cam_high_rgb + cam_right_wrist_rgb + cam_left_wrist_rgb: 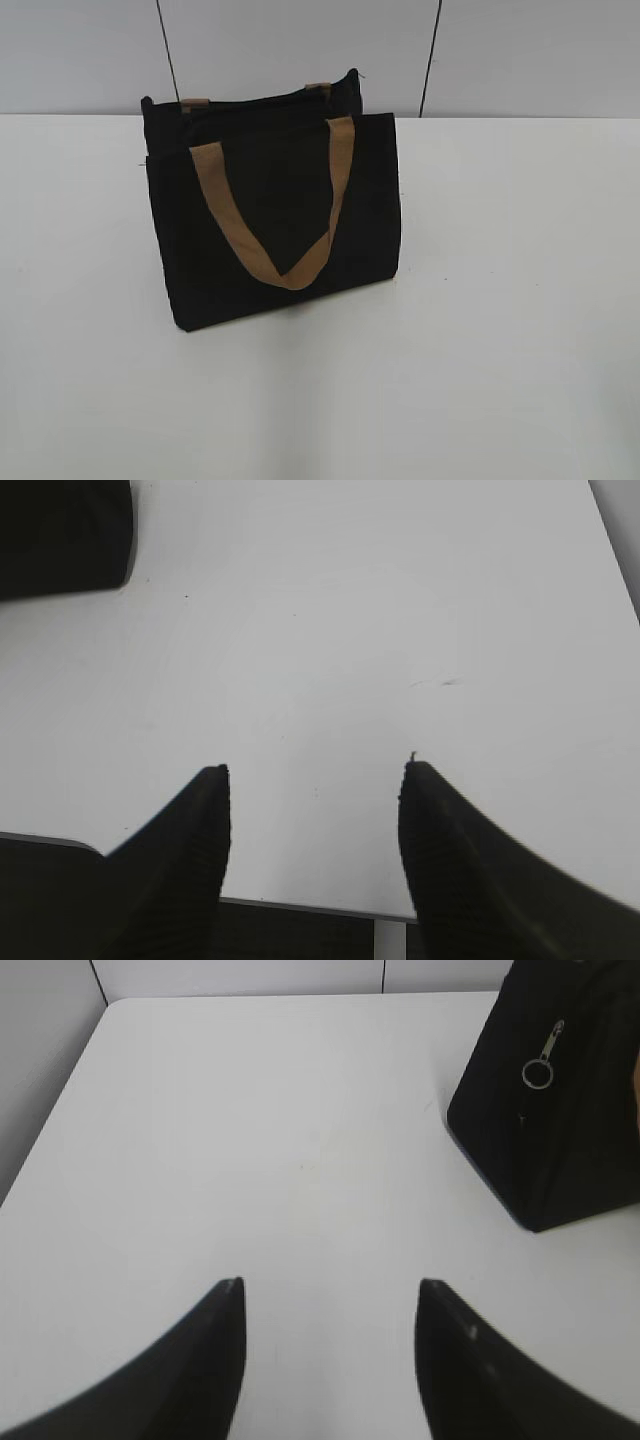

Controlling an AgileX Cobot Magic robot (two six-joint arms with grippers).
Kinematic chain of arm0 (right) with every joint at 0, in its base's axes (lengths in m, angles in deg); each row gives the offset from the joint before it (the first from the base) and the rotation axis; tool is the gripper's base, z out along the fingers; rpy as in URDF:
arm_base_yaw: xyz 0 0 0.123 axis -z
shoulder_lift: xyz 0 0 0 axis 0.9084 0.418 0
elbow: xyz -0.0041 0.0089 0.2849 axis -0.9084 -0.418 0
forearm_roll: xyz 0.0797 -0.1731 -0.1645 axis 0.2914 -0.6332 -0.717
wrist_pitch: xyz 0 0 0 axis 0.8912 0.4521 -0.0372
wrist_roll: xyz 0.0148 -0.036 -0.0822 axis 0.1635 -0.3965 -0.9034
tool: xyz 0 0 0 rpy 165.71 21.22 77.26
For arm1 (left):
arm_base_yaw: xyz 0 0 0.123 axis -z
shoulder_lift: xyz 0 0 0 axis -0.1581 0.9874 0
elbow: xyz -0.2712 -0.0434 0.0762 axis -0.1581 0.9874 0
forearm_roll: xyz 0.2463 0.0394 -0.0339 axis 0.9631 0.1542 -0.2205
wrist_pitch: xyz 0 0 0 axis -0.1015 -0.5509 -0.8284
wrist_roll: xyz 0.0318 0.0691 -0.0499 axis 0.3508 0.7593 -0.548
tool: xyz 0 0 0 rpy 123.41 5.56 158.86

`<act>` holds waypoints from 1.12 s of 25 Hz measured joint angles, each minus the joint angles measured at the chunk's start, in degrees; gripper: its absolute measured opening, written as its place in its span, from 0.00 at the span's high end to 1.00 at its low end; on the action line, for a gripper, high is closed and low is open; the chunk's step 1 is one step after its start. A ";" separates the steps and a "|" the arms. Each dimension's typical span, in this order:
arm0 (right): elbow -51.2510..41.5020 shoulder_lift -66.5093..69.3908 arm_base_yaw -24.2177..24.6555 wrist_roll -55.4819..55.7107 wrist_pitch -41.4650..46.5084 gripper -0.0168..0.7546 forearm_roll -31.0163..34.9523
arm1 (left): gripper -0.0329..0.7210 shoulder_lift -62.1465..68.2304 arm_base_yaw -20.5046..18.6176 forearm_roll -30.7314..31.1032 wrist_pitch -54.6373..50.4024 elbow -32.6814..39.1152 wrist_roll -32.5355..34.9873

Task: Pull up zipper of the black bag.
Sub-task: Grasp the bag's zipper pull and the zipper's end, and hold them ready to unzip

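Observation:
The black bag (pixel 275 215) stands upright on the white table (pixel 500 300), with a tan strap handle (pixel 275 215) hanging down its front. In the left wrist view the bag's end (pixel 550 1120) is at the upper right, and the zipper's silver slider with its ring pull (pixel 540 1065) hangs on it. My left gripper (pixel 330 1285) is open and empty over bare table, left of and short of the bag. My right gripper (pixel 312 770) is open and empty near the table's front edge; a corner of the bag (pixel 60 530) shows at its upper left. Neither gripper shows in the exterior view.
The white table's left edge (pixel 60 1110) and a grey wall panel lie behind and beside it. The table's front edge (pixel 300 908) runs under my right gripper. A grey panelled wall (pixel 300 40) stands behind the bag.

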 joint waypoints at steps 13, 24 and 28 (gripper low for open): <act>0.00 0.00 0.00 0.00 0.00 0.44 0.00 | 0.47 0.00 0.00 0.00 0.00 0.00 0.00; 0.00 0.00 0.00 0.00 0.00 0.44 0.00 | 0.47 5.88 0.00 -0.45 15.20 -0.84 0.00; 0.00 0.00 0.00 0.00 0.00 0.44 0.00 | 0.47 12.74 0.00 -3.29 25.13 -0.78 0.00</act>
